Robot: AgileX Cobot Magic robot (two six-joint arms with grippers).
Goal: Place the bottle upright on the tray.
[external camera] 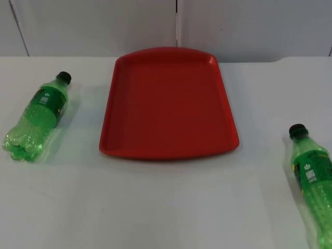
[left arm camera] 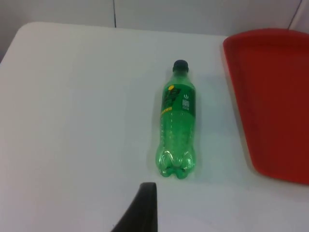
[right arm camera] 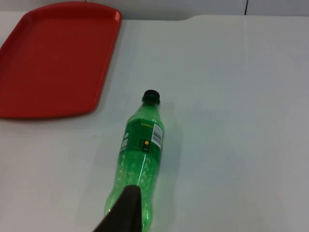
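Observation:
A red tray (external camera: 106, 119) lies flat at the middle back of the table, its floor bare. A green plastic bottle (external camera: 39, 116) with a black cap lies on its side left of the tray, cap toward the wall. A second green bottle (external camera: 311, 176) lies on its side at the right front, cap also toward the wall. In the left wrist view my left gripper (left arm camera: 145, 205) hovers just short of the left bottle's (left arm camera: 177, 121) base, with the tray's edge (left arm camera: 241, 96) beside it. In the right wrist view my right gripper (right arm camera: 126, 208) hangs over the base of the right bottle (right arm camera: 141, 145).
The white table runs back to the grey partition wall (external camera: 93, 26) just behind the tray. Bare table surface (external camera: 166, 207) stretches between the two bottles in front of the tray.

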